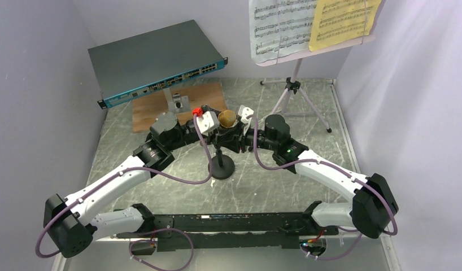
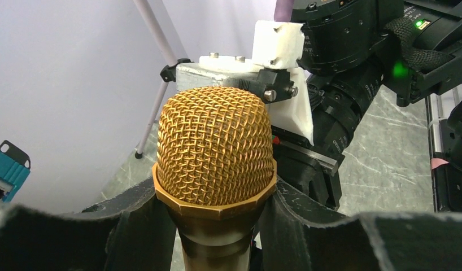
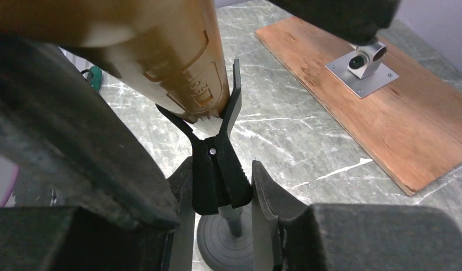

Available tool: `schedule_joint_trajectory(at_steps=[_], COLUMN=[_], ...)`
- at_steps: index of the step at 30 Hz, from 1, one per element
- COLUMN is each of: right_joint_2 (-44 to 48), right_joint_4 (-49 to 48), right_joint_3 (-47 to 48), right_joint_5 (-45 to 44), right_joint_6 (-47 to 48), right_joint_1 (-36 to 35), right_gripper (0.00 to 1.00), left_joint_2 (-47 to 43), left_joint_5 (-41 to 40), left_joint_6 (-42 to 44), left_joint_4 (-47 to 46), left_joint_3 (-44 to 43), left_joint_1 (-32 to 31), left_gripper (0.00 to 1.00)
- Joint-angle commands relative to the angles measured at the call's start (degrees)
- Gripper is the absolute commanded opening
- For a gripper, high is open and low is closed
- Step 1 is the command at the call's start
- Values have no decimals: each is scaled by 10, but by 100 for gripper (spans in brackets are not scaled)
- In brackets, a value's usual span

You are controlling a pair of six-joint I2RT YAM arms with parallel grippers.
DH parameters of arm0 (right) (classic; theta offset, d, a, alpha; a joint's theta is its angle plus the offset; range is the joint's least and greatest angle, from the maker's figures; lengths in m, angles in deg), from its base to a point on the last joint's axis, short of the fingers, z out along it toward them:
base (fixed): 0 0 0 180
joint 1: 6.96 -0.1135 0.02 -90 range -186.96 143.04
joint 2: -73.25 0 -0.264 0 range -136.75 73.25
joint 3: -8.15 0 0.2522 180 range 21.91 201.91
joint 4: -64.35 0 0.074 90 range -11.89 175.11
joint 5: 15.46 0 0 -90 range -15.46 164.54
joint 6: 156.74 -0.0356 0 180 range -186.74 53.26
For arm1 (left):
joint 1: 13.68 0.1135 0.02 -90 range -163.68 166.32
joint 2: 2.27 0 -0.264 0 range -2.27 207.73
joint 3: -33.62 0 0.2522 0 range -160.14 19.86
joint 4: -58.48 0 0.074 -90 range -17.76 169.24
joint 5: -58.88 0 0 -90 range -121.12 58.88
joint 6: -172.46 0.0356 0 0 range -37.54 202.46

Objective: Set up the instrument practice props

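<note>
While the left end effector (image 2: 214, 220) is clamped on the neck of the gold microphone (image 2: 214, 147), the mic's tail sits in the forked clip (image 3: 217, 169) of the short black mic stand (image 1: 222, 168) mid-desk (image 1: 285, 189), its long axis steeply tilted, head up. The right end effector (image 3: 220, 195) straddles that clip, apparently pinching it.

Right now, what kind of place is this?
Probably a robot test booth: bare walls box in a table, two robot arms are bolted at its edge, and a network switch sits near the music stand.
</note>
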Motion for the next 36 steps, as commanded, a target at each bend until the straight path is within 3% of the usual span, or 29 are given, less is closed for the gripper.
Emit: schedule_joint_trajectory(at_steps=[1, 5, 6, 8, 9, 11, 12, 14, 16, 21, 25, 31, 36], right_joint_2=[24, 17, 15, 20, 25, 41, 51, 68, 85, 135, 160, 164, 143], right_joint_4=[-47, -31, -26, -21, -20, -14, -8, 13, 40, 99, 132, 121, 30], right_joint_3=[-6, 6, 8, 5, 0, -13, -20, -30, -37, -54, -60, -71, -77], right_joint_5=[2, 8, 7, -3, -14, -36, -49, -73, -88, -127, -149, -144, -129], right_joint_6=[-10, -9, -10, -15, -18, -18, -26, -31, -27, -26, -35, -85, -143], right_joint_1=[-1, -1, -2, -2, -2, -2, -2, -2, -2, -2, -2, -2, -2], right_gripper=[0, 0, 6, 45, 58, 93, 99, 100, 100, 100, 100, 100, 100], left_joint_2=[4, 13, 16, 19, 20, 19, 17, 17, 17, 13, 3, -36, -141], left_joint_5=[21, 31, 33, 33, 30, 17, 8, -12, -33, -58, -71, -112, -203], left_joint_6=[-25, -41, -42, -43, -44, -47, -50, -61, -72, -90, -101, -128, -223], left_joint_4=[-35, -64, -61, -51, -45, -34, -27, -5, 14, 39, 69, 138, 199], left_joint_3=[-8, -3, -6, -13, -16, -21, -23, -32, -41, -51, -62, -67, -9], left_joint_1=[1, 1, 1, 1, 2, 1, 1, 1, 1, 1, 1, 1, 1], left_gripper=[0, 0, 0, 0, 0, 0, 0, 8, 28, 63, 97, 99, 99])
